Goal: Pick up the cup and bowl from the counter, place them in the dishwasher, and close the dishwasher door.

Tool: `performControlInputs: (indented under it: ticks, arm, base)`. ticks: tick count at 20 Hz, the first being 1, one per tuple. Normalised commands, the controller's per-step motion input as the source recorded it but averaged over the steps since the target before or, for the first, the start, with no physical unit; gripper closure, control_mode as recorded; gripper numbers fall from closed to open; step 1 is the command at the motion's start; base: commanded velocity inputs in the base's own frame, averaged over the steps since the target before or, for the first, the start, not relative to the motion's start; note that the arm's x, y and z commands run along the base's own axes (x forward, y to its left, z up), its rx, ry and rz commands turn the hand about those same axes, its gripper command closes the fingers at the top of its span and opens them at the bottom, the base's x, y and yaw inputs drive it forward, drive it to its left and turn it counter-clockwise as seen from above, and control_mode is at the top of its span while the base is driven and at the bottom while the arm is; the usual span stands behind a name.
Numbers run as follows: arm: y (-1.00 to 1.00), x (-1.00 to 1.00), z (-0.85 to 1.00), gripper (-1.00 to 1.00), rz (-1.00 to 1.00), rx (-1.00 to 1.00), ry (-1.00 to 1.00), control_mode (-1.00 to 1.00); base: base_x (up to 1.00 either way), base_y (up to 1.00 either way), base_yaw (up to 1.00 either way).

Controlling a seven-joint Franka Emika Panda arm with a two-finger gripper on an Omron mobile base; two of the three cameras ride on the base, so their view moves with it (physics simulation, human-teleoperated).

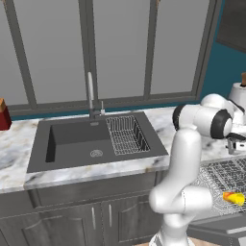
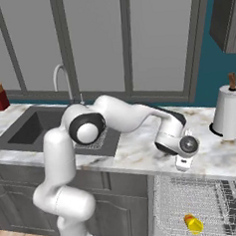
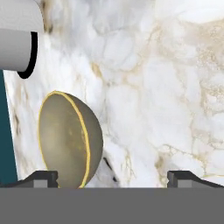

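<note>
The long white-and-grey marbled stone counter (image 2: 142,153) is seen running past the dark sink, and below it the dishwasher's silvery wire-grid rack (image 2: 196,204) is pulled out, with a small yellow cup (image 2: 193,224) already lying in it. So the cup step looks done and the bowl is what's being gone for. The olive-brown round bowl with a yellow rim (image 3: 68,140) is sat on the counter near the left fingertip. The claw (image 3: 113,177) is held wide open with nothing gripped. Next, it probably needs to be shifted over the rim, lowered and closed.
</note>
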Motion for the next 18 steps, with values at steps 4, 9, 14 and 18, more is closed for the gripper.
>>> performControlInputs:
  ticks: [4,9,14,18]
  arm:
    - [-0.08,0.39,-0.13,-1.00,0.00,0.00,0.00,-1.00]
    - [-0.12,0.41,-0.17,-1.00,0.00,0.00,0.00,-1.00]
    - [-0.12,0.43,-0.27,1.00,0.00,0.01,0.00,-1.00]
    - [-0.14,0.41,-0.24,1.00,0.00,0.02,0.00,-1.00]
  base:
    - [0.00,0.00,0.00]
    - [0.00,0.00,0.00]
    - [0.00,0.00,0.00]
    - [0.00,0.00,0.00]
